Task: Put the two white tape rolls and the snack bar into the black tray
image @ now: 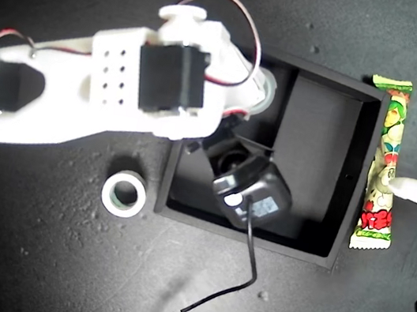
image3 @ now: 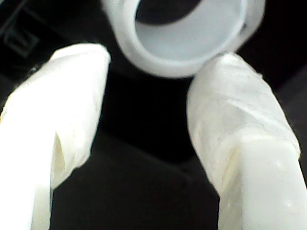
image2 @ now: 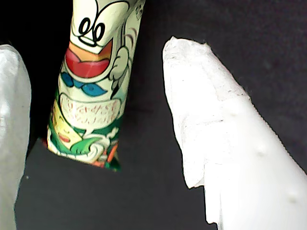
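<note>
The black tray [image: 324, 143] lies in the middle of the exterior view. One white tape roll [image: 266, 91] sits at its far inner corner, half hidden under my second arm [image: 108, 83]. In the second wrist view that roll [image3: 182, 33] lies just past the tips of my second gripper [image3: 153, 64], which is open. Another white tape roll [image: 124, 194] with a greenish core rests on the table off the tray's left side in the exterior view. The snack bar [image: 383, 165] lies along the tray's right side. My first gripper [image2: 96, 57] is open, its fingers either side of the snack bar [image2: 93, 86].
A small black camera block [image: 253, 193] hangs over the tray, and its cable [image: 251, 259] trails toward the near edge. A white fingertip [image: 397, 185] of the first arm touches the snack bar from the exterior view's right. The table is dark and speckled.
</note>
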